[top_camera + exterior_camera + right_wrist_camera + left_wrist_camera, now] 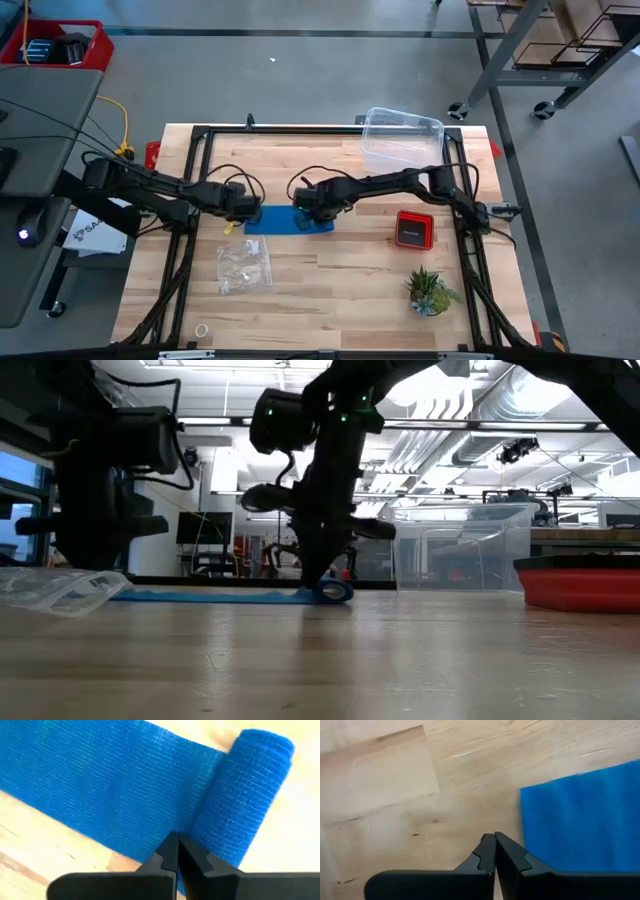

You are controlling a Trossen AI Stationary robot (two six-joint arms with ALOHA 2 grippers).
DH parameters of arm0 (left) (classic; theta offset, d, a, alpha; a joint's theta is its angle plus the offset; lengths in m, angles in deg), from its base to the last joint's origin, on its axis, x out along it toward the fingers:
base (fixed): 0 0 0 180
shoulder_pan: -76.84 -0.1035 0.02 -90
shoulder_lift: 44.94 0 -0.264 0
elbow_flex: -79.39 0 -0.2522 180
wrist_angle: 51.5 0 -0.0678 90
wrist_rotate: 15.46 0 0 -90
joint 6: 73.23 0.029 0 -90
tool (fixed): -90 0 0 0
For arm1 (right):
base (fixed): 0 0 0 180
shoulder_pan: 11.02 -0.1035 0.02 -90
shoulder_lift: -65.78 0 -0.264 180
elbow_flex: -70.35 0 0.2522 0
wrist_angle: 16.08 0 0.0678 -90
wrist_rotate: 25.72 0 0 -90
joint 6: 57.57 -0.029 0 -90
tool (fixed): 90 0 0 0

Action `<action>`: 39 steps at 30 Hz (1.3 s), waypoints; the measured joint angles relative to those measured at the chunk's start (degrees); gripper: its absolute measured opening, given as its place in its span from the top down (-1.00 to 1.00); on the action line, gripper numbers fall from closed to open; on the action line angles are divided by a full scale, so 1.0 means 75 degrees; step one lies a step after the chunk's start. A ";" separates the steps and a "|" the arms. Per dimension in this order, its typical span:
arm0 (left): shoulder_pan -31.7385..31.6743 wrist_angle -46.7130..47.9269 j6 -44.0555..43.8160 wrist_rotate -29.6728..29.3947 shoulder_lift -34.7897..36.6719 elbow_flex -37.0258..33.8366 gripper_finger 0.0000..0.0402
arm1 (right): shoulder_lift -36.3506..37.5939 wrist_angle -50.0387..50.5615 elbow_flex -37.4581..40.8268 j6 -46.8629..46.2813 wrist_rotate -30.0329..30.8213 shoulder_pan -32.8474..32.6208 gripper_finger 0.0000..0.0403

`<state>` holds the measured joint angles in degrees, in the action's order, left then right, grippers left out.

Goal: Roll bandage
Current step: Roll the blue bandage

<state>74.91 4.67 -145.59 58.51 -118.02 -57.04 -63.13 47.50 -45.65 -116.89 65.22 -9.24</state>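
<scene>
While both arms reach in toward the table's middle, bandage (pixel 283 219) lying flat there as a bright blue strip, partly rolled at its 3 o'clock end. Seen from the right wrist, roll (pixel 250 790) forming a short fat cylinder, wound fabric touching the flat strip running away from it. From table height, roll (pixel 335 591) standing on the wood with the strip stretching level toward 9 o'clock, as far as the plastic bag (pixel 60 588).

Right gripper (pixel 306 208) down at the rolled end, fingers pressed together with no gap, tips (pixel 176 851) on or just over the blue fabric where strip meets roll; contact cannot be told for sure. Nothing pinched between them.

Left gripper (pixel 243 212) at the strip's 9 o'clock end, fingers likewise pressed together and pinching nothing, tips (pixel 495 851) over bare wood just beside the bandage's edge (pixel 580 815).

Elsewhere on the table (pixel 330 290): clear box (pixel 402 140) at 1 o'clock, well apart from the bandage; small red-and-black device (pixel 414 229) at 3 o'clock; little potted plant (pixel 430 290) at 4 o'clock; crinkled plastic bag (pixel 244 267) at 7 o'clock, near the strip's loose end; small pale ring (pixel 202 330) close to the table's near edge at 7 o'clock.
</scene>
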 joint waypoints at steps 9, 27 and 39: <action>-0.0100 0.1050 0.0620 -0.0966 0.0696 0.0434 1.00 | 0.0771 -0.0098 -0.0003 0.0190 0.0703 0.0057 1.00; 0.0530 -0.0579 -0.0265 -0.0547 0.0835 0.0364 1.00 | 0.1114 0.0403 0.1834 0.1059 -0.0241 0.0359 1.00; 0.1087 -0.0872 -0.0488 -0.0310 0.0039 0.0366 1.00 | 0.1134 -0.0525 0.2154 0.1027 -0.0333 0.0327 1.00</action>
<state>83.06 -1.87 -149.26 56.18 -117.72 -54.30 -54.62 43.56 -29.49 -109.19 62.72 -6.79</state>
